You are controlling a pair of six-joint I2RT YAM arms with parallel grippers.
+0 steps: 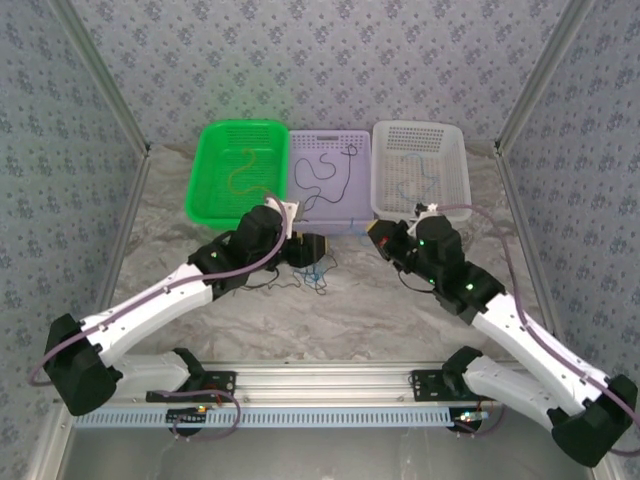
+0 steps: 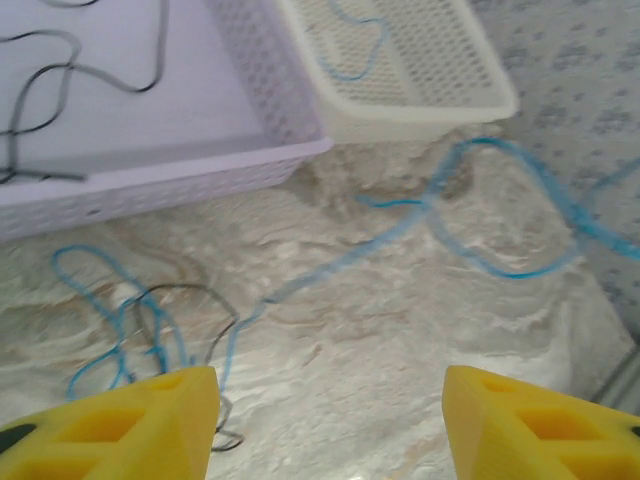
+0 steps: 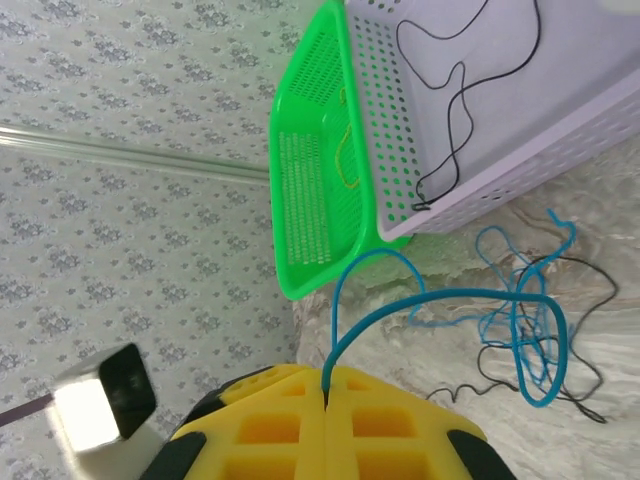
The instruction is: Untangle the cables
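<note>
**Right gripper** (image 3: 327, 398), lower centre of the right wrist view: jaws clenched flat together on a blue cable (image 3: 450, 293) partway along its length. The cable arcs up out of the pads and runs right into the tangle (image 3: 530, 340) near the frame's right edge. Pinching the cable away from its end is presumably meant to let the arm draw that strand out of the knot lengthwise.

**Left gripper** (image 2: 330, 430), bottom edge of the left wrist view: yellow fingers (image 2: 140, 420) are spread wide with nothing between them, above the table (image 2: 400, 380). The tangle lies just above the left finger. The released jaws seem placed to pin or take the other loops while the opposite arm pulls.

**Tangle:** blue loops cross a thin black cable (image 3: 575, 265); which strand lies uppermost cannot be told.

**Baskets,** side by side along the upper part of the overhead view:
- The green basket (image 1: 215, 190) holds a yellow-olive cable (image 1: 240, 172).
- The purple basket (image 1: 300, 150) holds a sorted black cable (image 2: 140, 90).
- The white basket (image 1: 455, 190) holds a sorted blue cable (image 2: 345, 76).

The scheme is evidently one colour per basket, and the knot on the table below them is not yet sorted.
</note>
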